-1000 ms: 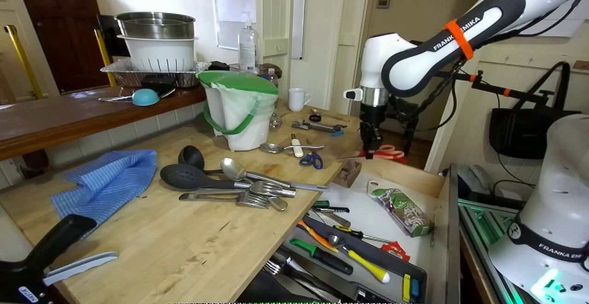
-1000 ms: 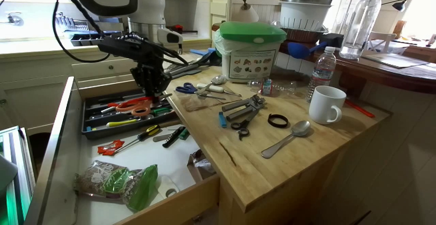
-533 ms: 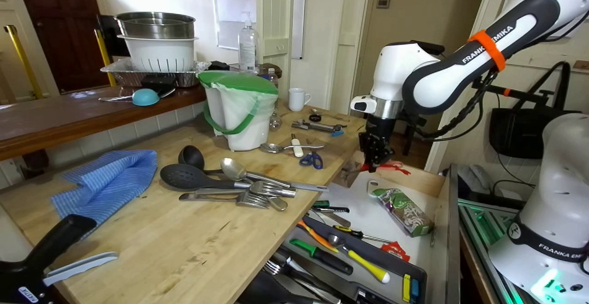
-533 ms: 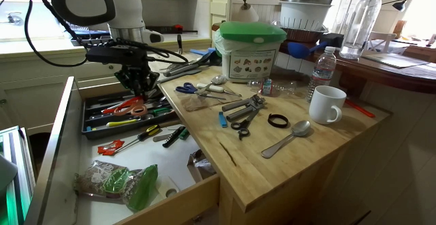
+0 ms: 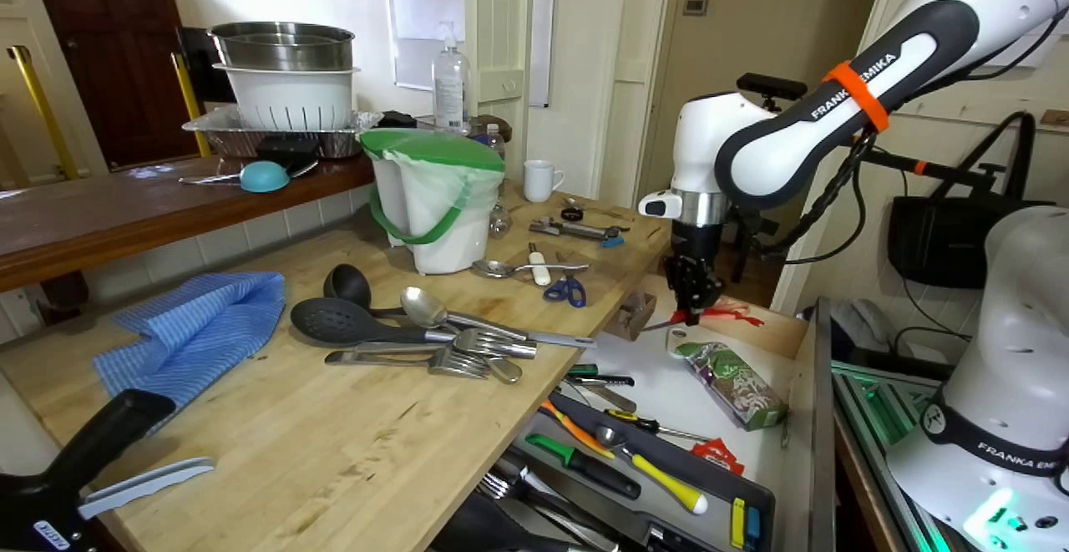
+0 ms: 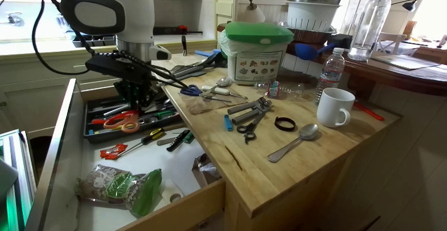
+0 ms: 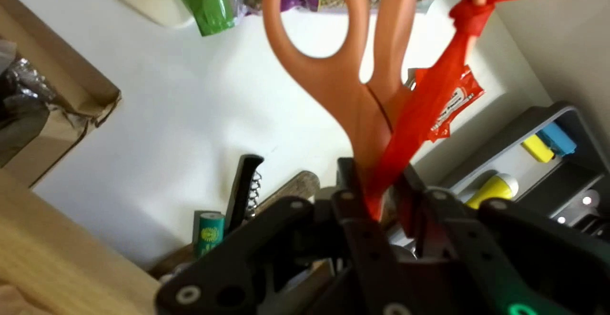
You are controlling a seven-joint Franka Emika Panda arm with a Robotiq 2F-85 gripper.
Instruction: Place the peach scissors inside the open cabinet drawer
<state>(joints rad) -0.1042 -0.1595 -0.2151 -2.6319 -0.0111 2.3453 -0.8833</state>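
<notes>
Pinching peach scissors at base of handles btwn 2 fingers of gripper, parted just slightly, w/ red ribbon, knotted round 1 loop, running into same grip. Holding scissors over open drawer; can't tell exact ht.

On the robot arm one can read "FRANK" and "EMIKA", on both sides of an orange strap, and on the black band of the robot base "FRANKA EM", while the bucket label has too small print.
</notes>
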